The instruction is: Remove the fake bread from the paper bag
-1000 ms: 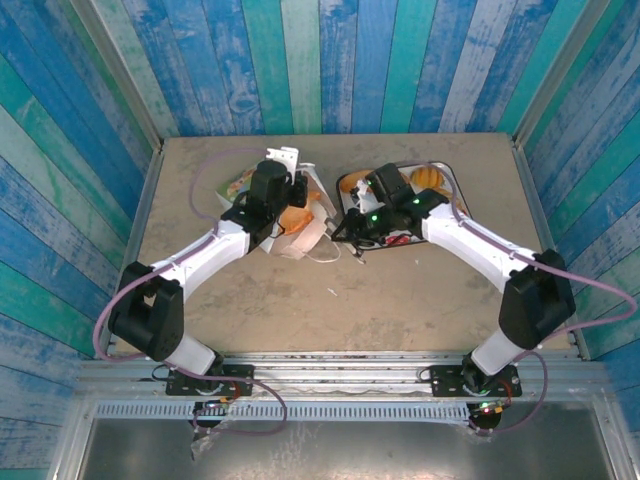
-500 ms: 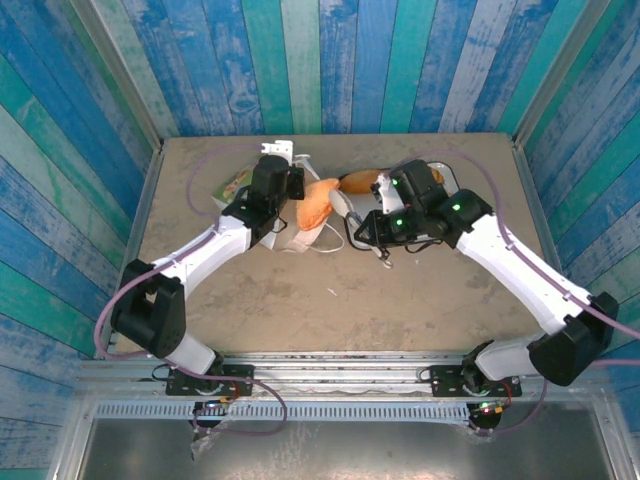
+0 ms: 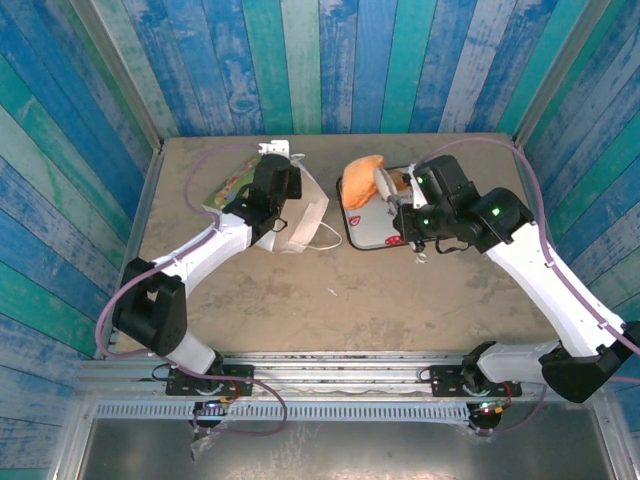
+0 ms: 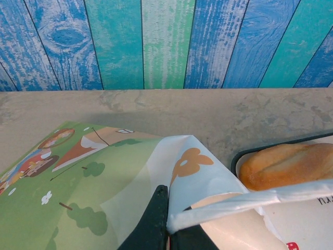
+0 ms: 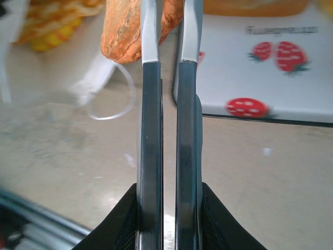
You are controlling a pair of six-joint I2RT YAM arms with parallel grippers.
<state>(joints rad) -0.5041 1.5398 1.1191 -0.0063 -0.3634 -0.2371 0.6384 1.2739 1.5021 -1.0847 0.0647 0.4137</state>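
Nearest the arm bases the tabletop point(image 3: 400, 300) carries a small pale scrap point(image 3: 333, 292). Beyond it, left of the middle, the paper bag point(image 3: 305, 207) lies on its side, its loop handles point(image 3: 298, 244) trailing toward the near edge. The left claw point(image 4: 167, 223) is closed on the bag's rim, pinching the thin paper flat between its fingers.

To the right, the right claw point(image 5: 169, 208) is clamped around a pair of metal tongs point(image 5: 169, 104), squeezing the two blades close together. The tips of the tongs pinch an orange loaf point(image 3: 362, 168), which is out of the bag and at the far left corner of the strawberry tray point(image 3: 375, 230); whether it rests on the tray or hangs above it cannot be told. A paler roll point(image 4: 286, 164) lies on the tray toward its far edge. A blurred yellow-orange shape point(image 5: 52, 18) near the bag may be more bread; it is too soft to be sure.

The loaf looks matte and is held by one end only, so it could pivot or slip from the tips. Since it straddles the tray's left edge, an early release could let it tip onto the tabletop. The tongs could twist inside the claw; lowering carelessly could shove the roll; a handle loop could snag the tongs on the next reach; a tug from the left arm could tear the paper.
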